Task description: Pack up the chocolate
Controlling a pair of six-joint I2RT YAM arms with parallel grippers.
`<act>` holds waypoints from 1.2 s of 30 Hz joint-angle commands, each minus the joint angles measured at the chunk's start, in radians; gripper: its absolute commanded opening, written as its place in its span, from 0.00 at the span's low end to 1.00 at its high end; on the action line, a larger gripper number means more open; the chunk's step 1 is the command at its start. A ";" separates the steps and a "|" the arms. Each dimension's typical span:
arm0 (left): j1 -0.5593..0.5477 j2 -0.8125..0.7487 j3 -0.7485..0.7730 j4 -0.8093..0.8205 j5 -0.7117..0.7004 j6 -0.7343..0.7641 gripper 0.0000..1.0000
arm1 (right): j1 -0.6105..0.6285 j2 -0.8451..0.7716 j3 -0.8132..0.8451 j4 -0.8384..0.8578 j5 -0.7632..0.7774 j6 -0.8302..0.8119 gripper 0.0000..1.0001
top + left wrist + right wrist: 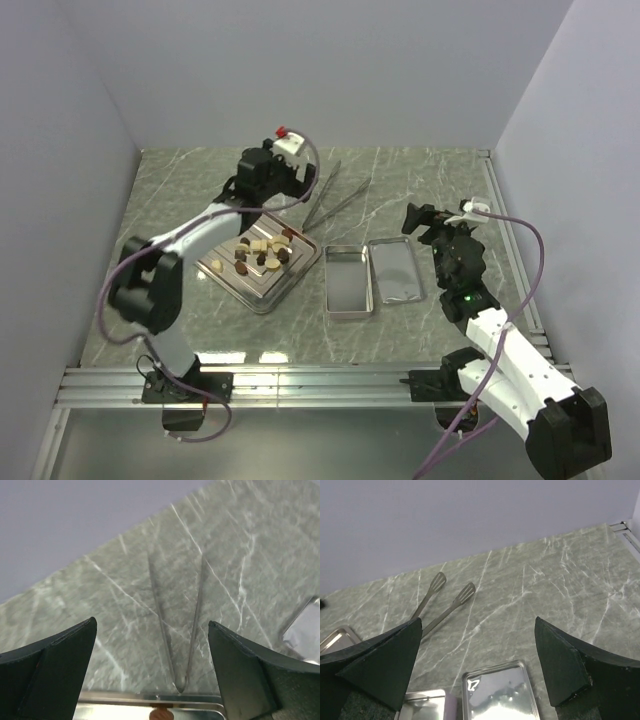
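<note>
While the overhead view alone shows the chocolate spread across the tray | left pincer released | right pincer released

I see a green-grey marble-look tabletop w/ white veins. It's boxed in by the back wall, left wall & right wall, all plain pale lavender. Aluminium rails run along the near edge. Light is soft & even.

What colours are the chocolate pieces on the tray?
The chocolate is dark brown and cream; top external view.
</note>
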 commanded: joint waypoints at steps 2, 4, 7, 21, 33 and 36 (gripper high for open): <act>-0.007 0.218 0.226 -0.146 0.148 0.107 0.99 | 0.002 -0.059 0.016 0.047 0.002 -0.006 1.00; -0.008 0.306 0.290 -0.174 0.157 0.132 1.00 | 0.000 -0.078 0.000 0.055 -0.004 -0.005 1.00; -0.014 0.385 0.389 -0.228 0.163 0.164 0.99 | -0.002 -0.095 -0.009 0.053 -0.005 -0.002 1.00; -0.034 0.477 0.398 -0.321 0.157 0.230 1.00 | -0.002 -0.243 -0.087 -0.005 -0.025 0.049 1.00; -0.071 0.569 0.443 -0.324 0.022 0.219 1.00 | 0.000 -0.306 -0.116 -0.029 -0.028 0.063 1.00; -0.073 0.568 0.435 -0.308 0.001 0.216 0.99 | -0.002 -0.300 -0.113 -0.029 -0.031 0.063 1.00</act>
